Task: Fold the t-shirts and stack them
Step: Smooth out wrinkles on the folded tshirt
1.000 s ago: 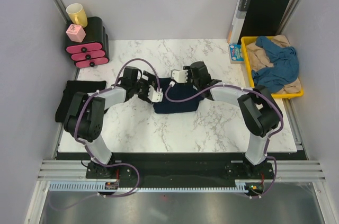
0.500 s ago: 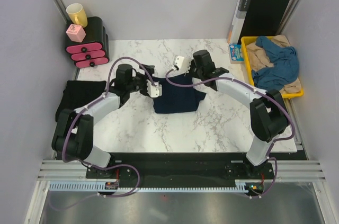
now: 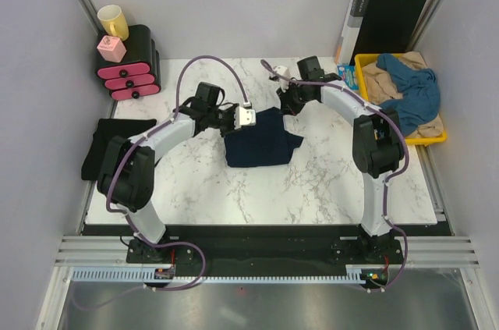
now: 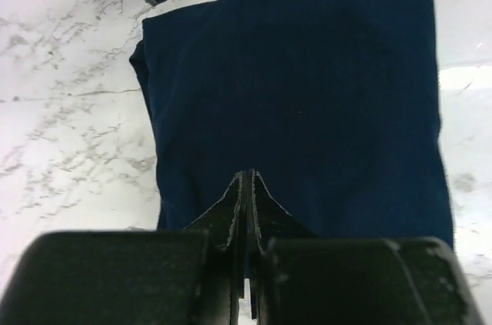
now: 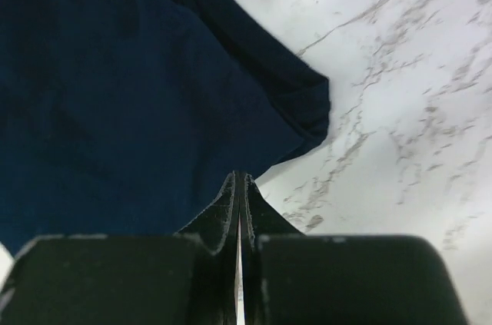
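Observation:
A dark navy t-shirt (image 3: 263,141) lies folded flat in the middle of the marble table (image 3: 327,182). My left gripper (image 3: 236,124) is shut, its tips well above the shirt's left edge. In the left wrist view the left gripper (image 4: 247,179) shows no cloth pinched, and the navy t-shirt (image 4: 307,94) spreads smooth ahead. My right gripper (image 3: 284,105) is shut at the shirt's far right corner. In the right wrist view the right gripper (image 5: 240,179) sits right at the hem of the navy t-shirt (image 5: 131,87), holding nothing.
A black folded t-shirt (image 3: 117,147) lies at the table's left edge. The yellow tray (image 3: 405,141) at far right holds a medium-blue t-shirt (image 3: 409,96) and a beige one (image 3: 382,80). A black folder (image 3: 386,22) stands behind it. Pink drawers (image 3: 129,65) with a yellow mug (image 3: 113,22) stand far left.
The right gripper shut and drew back to the shirt's far right corner. The left gripper went from open to shut and shifted right above the shirt's left edge.

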